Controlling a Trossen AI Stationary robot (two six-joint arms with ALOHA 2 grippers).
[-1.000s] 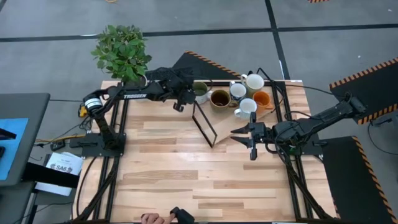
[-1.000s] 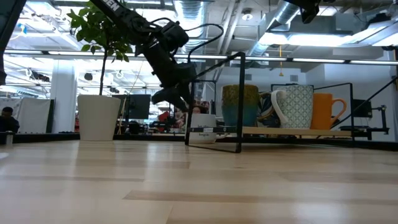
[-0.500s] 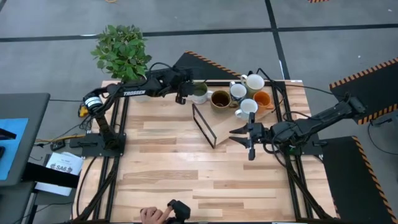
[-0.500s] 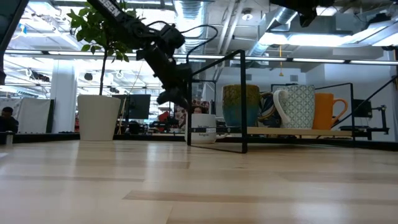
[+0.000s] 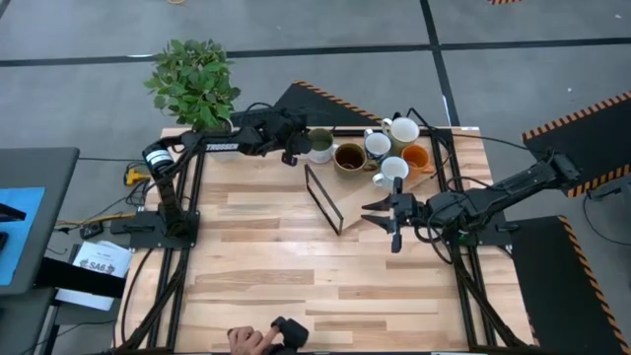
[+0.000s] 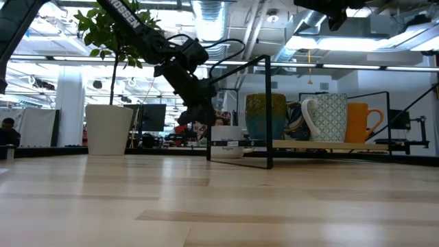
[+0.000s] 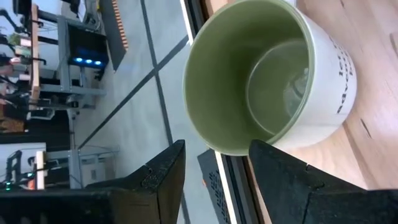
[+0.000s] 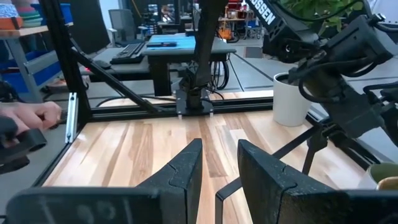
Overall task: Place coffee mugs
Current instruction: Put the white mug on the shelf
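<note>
The pale mug with green inside (image 5: 319, 145) stands upright on the table near its far edge, left of the other mugs; the left wrist view looks into it (image 7: 267, 81). My left gripper (image 5: 292, 148) is open right beside that mug (image 6: 226, 143), the rim just ahead of the gap (image 7: 214, 171). The brown mug (image 5: 348, 156), blue-patterned mug (image 5: 378, 144), cream mug (image 5: 402, 129), orange mug (image 5: 416, 156) and white mug (image 5: 392, 170) stand grouped on a wooden board (image 6: 322, 145). My right gripper (image 5: 386, 213) hovers open near the white mug, empty (image 8: 219, 177). My left gripper comes at the pale mug's rim (image 7: 227, 149) from the table's left, slanting down, one finger (image 7: 158, 180) outside the wall and the other finger (image 7: 286, 177) by the wall. Whether either finger touches the mug cannot be told.
A black wire frame (image 5: 324, 199) stands upright on the table between the grippers. A white pot (image 6: 108, 129) with a green plant (image 5: 194, 84) is at the far left corner. A person's hand (image 5: 246, 340) holds a dark device at the near edge.
My left gripper has moved toward the far edge and slightly right, closing in on the pale mug with green inside. My right gripper has stayed about where it was. The hand at the near edge has shifted.
</note>
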